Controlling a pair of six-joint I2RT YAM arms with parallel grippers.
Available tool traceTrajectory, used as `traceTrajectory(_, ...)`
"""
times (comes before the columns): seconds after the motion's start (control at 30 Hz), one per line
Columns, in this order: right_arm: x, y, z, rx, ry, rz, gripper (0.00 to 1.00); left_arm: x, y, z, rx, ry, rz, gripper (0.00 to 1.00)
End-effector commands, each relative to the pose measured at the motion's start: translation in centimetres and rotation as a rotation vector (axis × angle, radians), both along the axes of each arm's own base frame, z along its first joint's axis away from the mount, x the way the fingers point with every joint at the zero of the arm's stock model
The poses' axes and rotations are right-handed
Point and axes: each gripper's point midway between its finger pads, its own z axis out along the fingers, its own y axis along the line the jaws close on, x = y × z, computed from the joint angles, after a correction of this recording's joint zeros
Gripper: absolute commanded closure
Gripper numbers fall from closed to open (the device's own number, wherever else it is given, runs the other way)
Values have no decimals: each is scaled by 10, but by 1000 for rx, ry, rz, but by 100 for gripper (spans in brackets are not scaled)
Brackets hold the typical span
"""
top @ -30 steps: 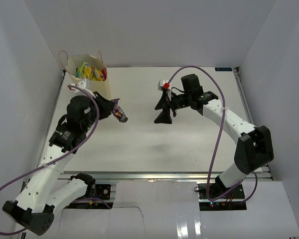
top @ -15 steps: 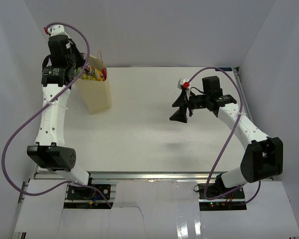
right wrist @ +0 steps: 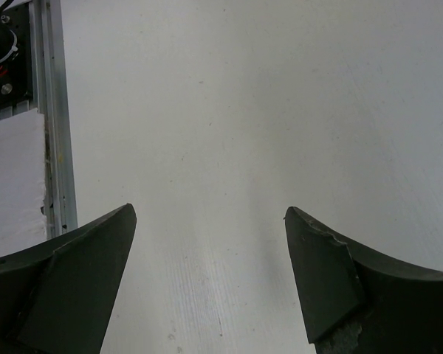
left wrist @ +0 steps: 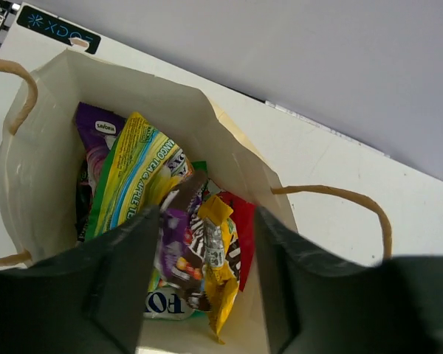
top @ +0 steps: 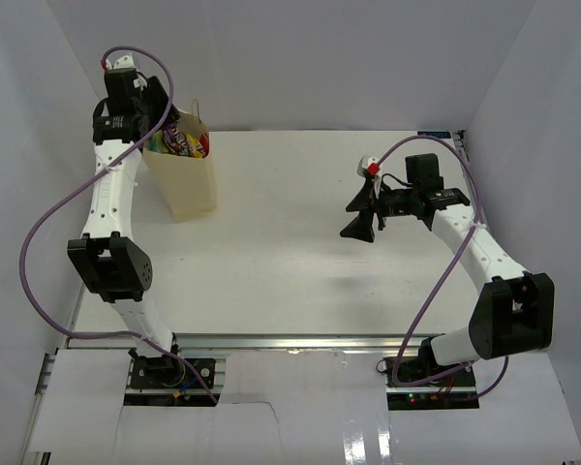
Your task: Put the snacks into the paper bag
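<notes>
Honestly, with the fingers of the left gripper parted over the snacks in the paper bag at the far-left corner of the table, lifting straight up looked safest; the right gripper hung wide, empty.

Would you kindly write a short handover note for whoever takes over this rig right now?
Left hand: open, fingers spread directly above the paper bag's mouth, gripping nothing that I can see.
Right hand: open and empty, hovering over the bare table on the right side.
Paper bag: upright at the far left of the table.
Snacks: green-yellow, purple, yellow and red packets are piled inside the bag.
Done: every packet in view is in the bag; none shows outside it.
Left: probably only lifting the left arm clear without snagging a handle.
</notes>
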Motion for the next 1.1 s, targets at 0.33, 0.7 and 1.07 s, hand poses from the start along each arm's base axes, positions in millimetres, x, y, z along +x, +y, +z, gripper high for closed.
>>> traceTrajectory(0.33, 20, -25, 43, -136, -240, -91, 10, -122, -36, 122, -19, -303, -186, 7)
traceTrajectory(0.7, 61, -102, 46, -292, -136, -723, 10, -295, -98, -16, -234, -373, -450, 2)
traceTrajectory(1.07, 42, -152, 64, -243, -177, -1080, 10, -333, -105, -55, -261, -375, -478, 2)
